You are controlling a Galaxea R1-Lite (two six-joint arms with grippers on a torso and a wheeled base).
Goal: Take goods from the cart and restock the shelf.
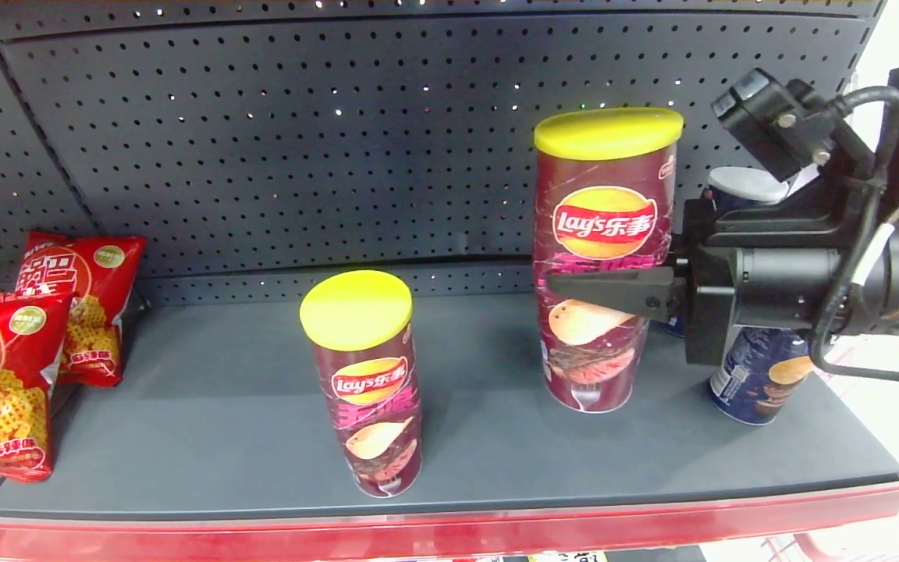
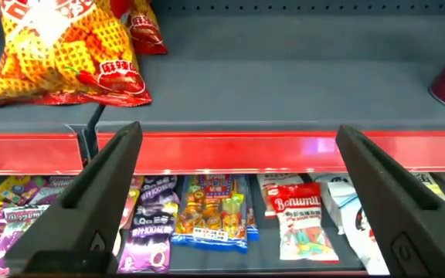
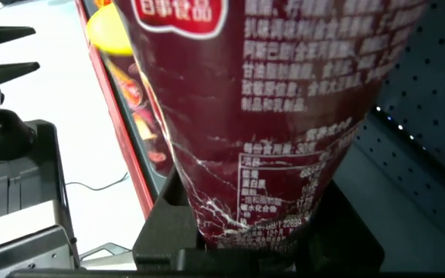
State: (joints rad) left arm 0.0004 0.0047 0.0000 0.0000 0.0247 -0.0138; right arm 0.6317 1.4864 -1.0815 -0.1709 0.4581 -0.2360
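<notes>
Chip can (image 1: 605, 195) is held above the shelf (image 1: 223, 421), right gripper (image 1: 602, 290) jaws clamped round it, left gripper (image 2: 238, 208) jaws wide open. Placing step I reckon; next, set it down, let go and back out.

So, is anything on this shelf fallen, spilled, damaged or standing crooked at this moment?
Nothing stands out. The held can is upright in the right gripper, the second maroon can and the blue can stand on the shelf, and the red snack bags look intact.
</notes>
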